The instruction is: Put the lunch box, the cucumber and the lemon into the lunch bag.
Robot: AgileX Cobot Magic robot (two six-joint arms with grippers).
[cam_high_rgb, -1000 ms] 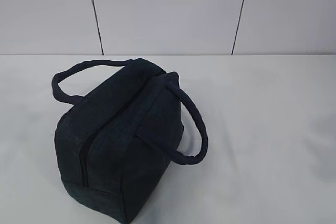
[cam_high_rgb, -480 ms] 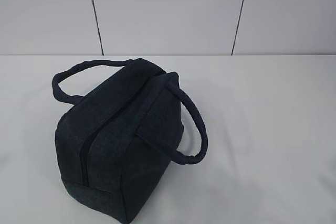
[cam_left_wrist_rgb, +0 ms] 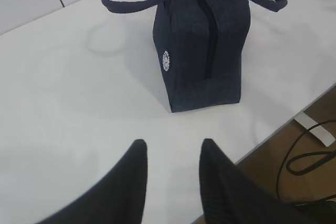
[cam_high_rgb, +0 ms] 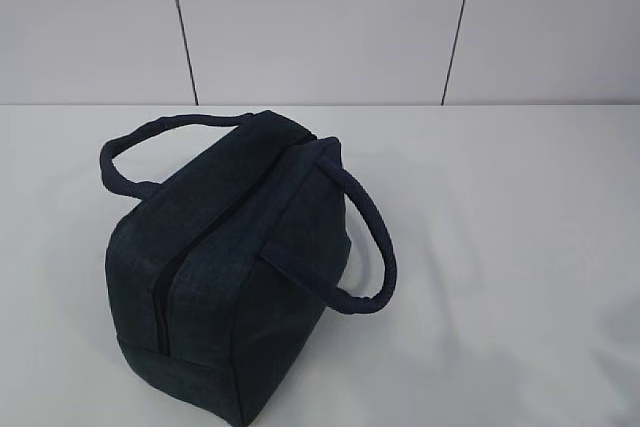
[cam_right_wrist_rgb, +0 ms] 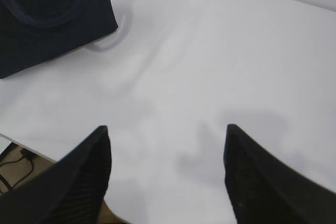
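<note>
I count one bag (cam_high_rgb: pixel 225 267) with two handles (cam_high_rgb: pixel 365 237) on the table (cam_high_rgb: pixel 520 247), zipped shut along its top. My left gripper (cam_left_wrist_rgb: pixel 173 156) hangs over the table just short of the bag's end, jaws partly spread, holding nothing. My right gripper (cam_right_wrist_rgb: pixel 167 140) is off to the bag's side, spread wide and empty, touching nothing.

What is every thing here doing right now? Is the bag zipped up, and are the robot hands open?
lunch bag: upright on the table, zipper looks closed along the top, handles drooping to each side.
left gripper: open, empty, apart from the bag.
right gripper: open wide, empty, over bare table.
Lunch box, cucumber, lemon: not in view.
</note>
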